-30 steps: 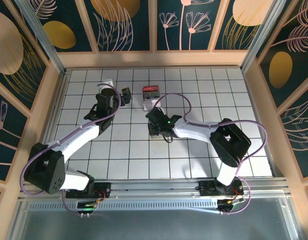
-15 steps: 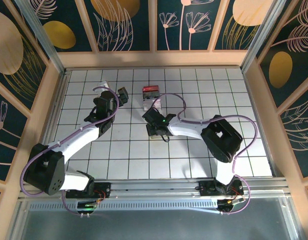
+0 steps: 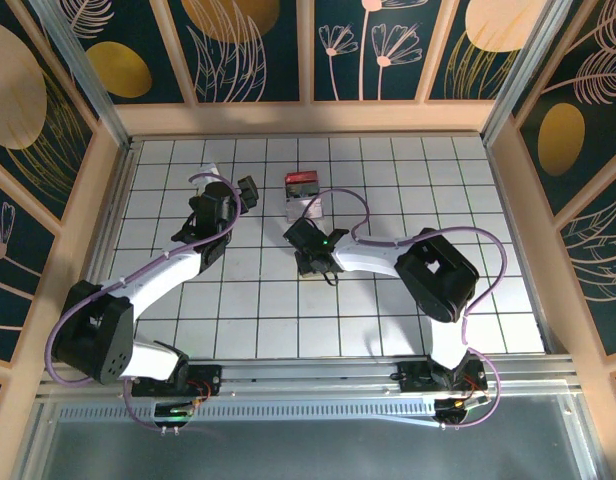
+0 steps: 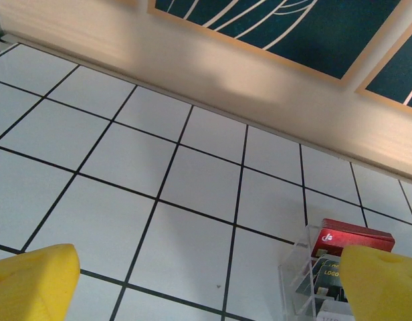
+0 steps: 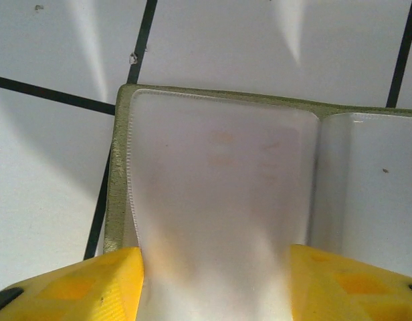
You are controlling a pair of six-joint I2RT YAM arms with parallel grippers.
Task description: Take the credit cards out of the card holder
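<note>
The card holder (image 5: 219, 167) lies open on the white tiles, showing a frosted pale pocket with an olive-green edge (image 5: 116, 167). My right gripper (image 5: 216, 267) stands over its near end, and both yellow pads (image 5: 92, 281) press against the sides of the left pocket, which bulges between them. In the top view this gripper (image 3: 308, 252) is at the table's middle and covers the holder. The credit cards are hidden; only faint reddish smudges show through the pocket. My left gripper (image 4: 209, 274) hangs open above bare tiles, left of a clear box; in the top view it (image 3: 246, 190) is at the back left.
A small clear box (image 3: 303, 188) with a red card and dark cards stands on the tiles just behind the right gripper; it also shows at the lower right of the left wrist view (image 4: 326, 267). The wooden back wall (image 4: 192, 60) is close behind it.
The right arm has folded inward, its elbow swinging left, and its gripper has shifted slightly left and back. The left gripper has barely moved, still open.
</note>
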